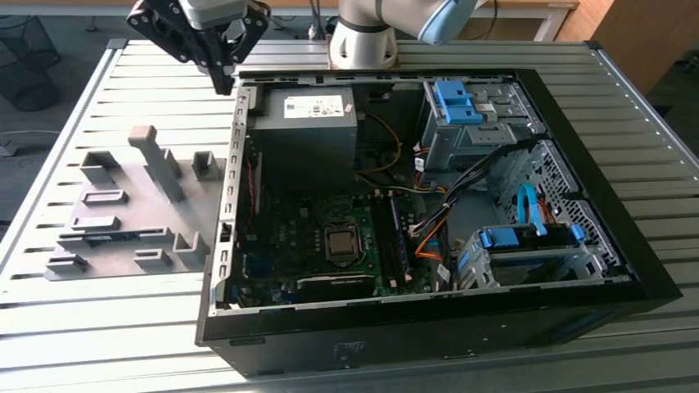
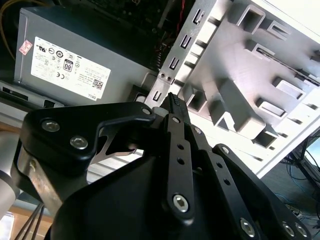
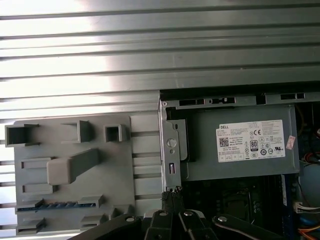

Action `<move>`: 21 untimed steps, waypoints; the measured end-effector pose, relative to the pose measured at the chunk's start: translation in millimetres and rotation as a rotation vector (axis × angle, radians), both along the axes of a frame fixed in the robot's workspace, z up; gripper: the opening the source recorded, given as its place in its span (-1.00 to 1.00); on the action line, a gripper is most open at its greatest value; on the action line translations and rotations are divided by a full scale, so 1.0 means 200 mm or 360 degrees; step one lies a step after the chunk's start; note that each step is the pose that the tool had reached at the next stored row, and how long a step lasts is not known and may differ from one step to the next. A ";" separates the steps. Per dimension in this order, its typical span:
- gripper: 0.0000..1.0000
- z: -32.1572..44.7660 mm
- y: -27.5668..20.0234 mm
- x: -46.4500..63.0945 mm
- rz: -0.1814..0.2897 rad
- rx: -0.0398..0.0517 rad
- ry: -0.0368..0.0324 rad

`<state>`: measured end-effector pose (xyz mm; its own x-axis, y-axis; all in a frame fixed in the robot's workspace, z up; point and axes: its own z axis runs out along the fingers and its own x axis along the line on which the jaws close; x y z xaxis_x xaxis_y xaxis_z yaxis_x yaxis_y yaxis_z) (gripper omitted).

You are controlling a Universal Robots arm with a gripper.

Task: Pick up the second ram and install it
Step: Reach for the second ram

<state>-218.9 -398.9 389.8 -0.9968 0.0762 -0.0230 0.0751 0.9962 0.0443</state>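
Green second ram [image 1: 110,237] sits in the grey fixture [image 1: 137,209], well apart from the closed, empty hand [image 1: 226,80], long axis toward the computer case [image 1: 437,327].

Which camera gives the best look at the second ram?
The first wrist view: the second ram lies in a slot of the grey fixture, seen from above. The exterior view shows it as a thin distant strip. In the second wrist view it is too small to tell.

Black bolted jaws, silver-and-blue arm [image 1: 366,37]
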 end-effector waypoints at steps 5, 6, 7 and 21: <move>-0.79 -0.001 0.000 -0.02 0.0000 0.0000 0.0000; -0.79 -0.001 0.000 -0.02 0.0000 0.0000 0.0000; -0.79 -0.001 0.000 -0.02 0.0000 0.0000 0.0000; -0.79 -0.004 0.000 -0.07 0.0000 0.0000 0.0000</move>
<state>-233.7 -398.9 389.1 -0.9968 0.0762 -0.0230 0.0752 0.9962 0.0443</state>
